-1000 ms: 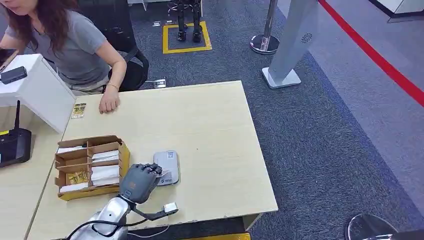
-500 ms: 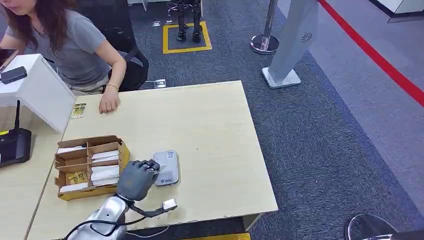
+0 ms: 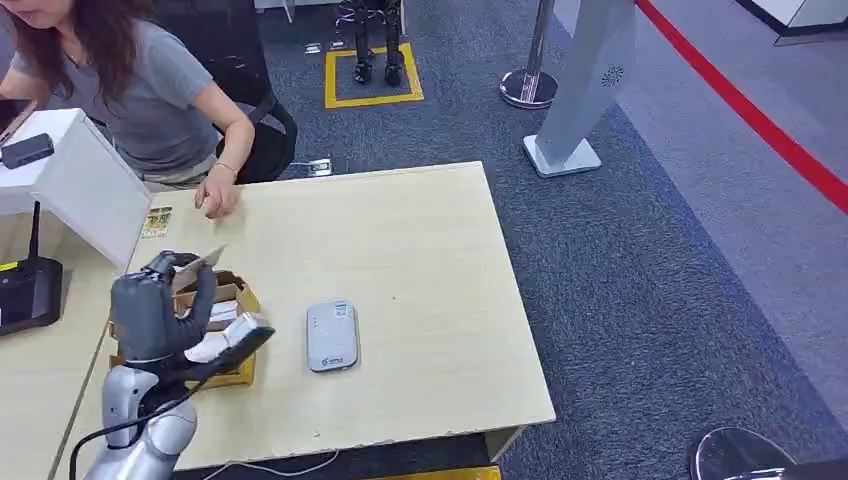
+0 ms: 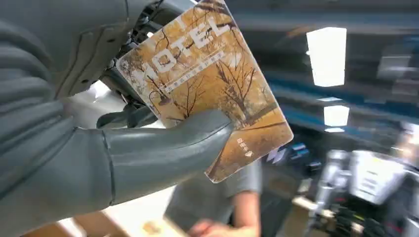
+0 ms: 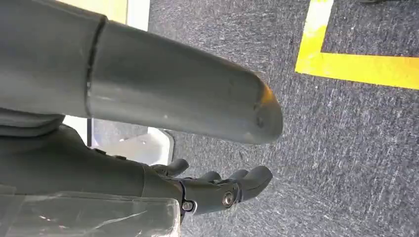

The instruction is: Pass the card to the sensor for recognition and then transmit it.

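Amber card (image 4: 207,94) pinched in left hand (image 3: 160,305), thumb across face; looks thin, stiff, light, likely slippery. Grip edge. Right hand (image 5: 217,190) empty, fingers loosely spread.

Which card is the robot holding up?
The yellow hotel card, pinched in the left hand. Another card lies flat on the table, and the rest sit in the box.

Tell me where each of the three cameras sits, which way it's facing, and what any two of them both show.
Head view: high on the body, looking down at the table; left hand raised.
Left wrist view: behind the left hand, facing the card and the person.
Right wrist view: behind the right hand, facing carpet.
Head and left wrist views share the card.
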